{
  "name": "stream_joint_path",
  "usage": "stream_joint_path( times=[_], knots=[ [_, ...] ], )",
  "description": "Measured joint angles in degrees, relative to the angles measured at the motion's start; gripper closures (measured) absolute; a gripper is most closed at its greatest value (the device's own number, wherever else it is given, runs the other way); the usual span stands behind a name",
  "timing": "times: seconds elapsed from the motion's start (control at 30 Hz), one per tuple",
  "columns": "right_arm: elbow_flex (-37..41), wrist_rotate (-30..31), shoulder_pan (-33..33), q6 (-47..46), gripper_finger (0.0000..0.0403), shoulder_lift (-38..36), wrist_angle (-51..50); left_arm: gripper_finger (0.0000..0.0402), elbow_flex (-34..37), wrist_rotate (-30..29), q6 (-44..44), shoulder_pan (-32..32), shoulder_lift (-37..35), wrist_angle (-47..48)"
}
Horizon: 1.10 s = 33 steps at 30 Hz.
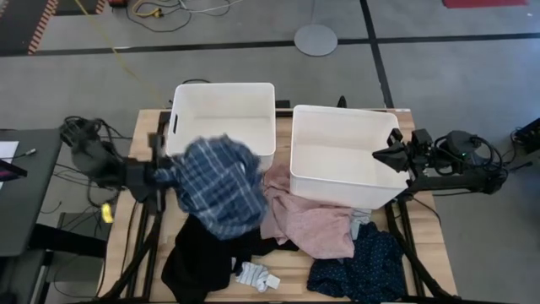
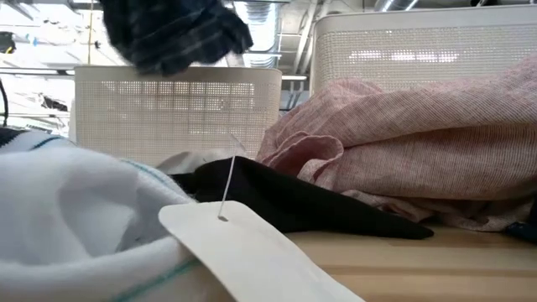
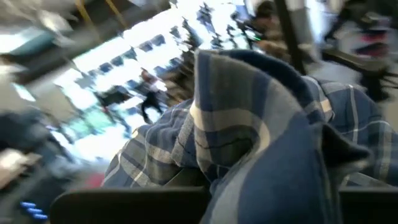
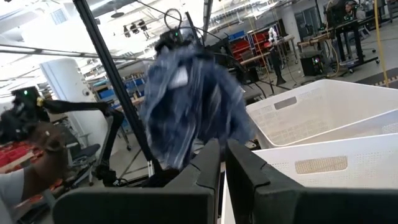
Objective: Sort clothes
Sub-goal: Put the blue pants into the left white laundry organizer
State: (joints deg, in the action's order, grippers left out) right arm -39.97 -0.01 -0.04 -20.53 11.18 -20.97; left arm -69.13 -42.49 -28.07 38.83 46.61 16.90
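My left gripper (image 1: pixel 167 177) is shut on the blue-white plaid shirt (image 1: pixel 221 184), which is raised over the table's left middle in front of the left white bin (image 1: pixel 224 93). The shirt also shows in the low view (image 2: pixel 172 33) and the right wrist view (image 4: pixel 186 99). The black top (image 1: pixel 198 257), white-grey socks (image 1: pixel 257 275), pink top (image 1: pixel 308 221) and navy dotted piece (image 1: pixel 363 266) lie on the table. The pink top's far edge leans against the right bin (image 1: pixel 337 118). My right gripper (image 1: pixel 380 154) is slightly open and empty at that bin's right rim. My left gripper holds a bunched part of the plaid shirt (image 3: pixel 261 124) at the shirt's left side. The cloth covers the fingers, so the place of contact is hidden. The gripper comes level from the table's left. The shirt hangs in slack folds, lifted clear of the table.
Two white plastic bins stand side by side at the table's far edge. A white paper tag on a string (image 2: pixel 252 252) lies close to the low camera beside the socks (image 2: pixel 75 210). The black top (image 2: pixel 285 197) and pink top (image 2: pixel 419 143) are heaped near the front.
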Motion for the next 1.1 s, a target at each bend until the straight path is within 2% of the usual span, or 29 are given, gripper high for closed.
stream_joint_path(
  times=[0.13, 0.27, 0.83, 1.1],
  knots=[
    [0.0, 0.0, -0.02, 0.0, 0.0358, 0.0, 0.0, 0.0393, -5.17, -3.42, -8.97, -0.32, 1.9, -5.0],
    [0.0, 0.0, -0.02, 0.0, 0.0358, 0.0, 0.0, 0.0393, -9.1, -4.51, -13.78, -1.79, 3.89, -6.64],
    [0.0, 0.0, -0.01, 0.0, 0.0358, 0.0, 0.0, 0.0394, -11.03, -4.93, -15.98, -8.11, 7.54, -6.47],
    [0.0, 0.0, -0.01, 0.0, 0.0358, 0.01, 0.0, 0.0394, -11.05, -4.86, -17.86, -14.66, 7.52, -9.12]
  ],
)
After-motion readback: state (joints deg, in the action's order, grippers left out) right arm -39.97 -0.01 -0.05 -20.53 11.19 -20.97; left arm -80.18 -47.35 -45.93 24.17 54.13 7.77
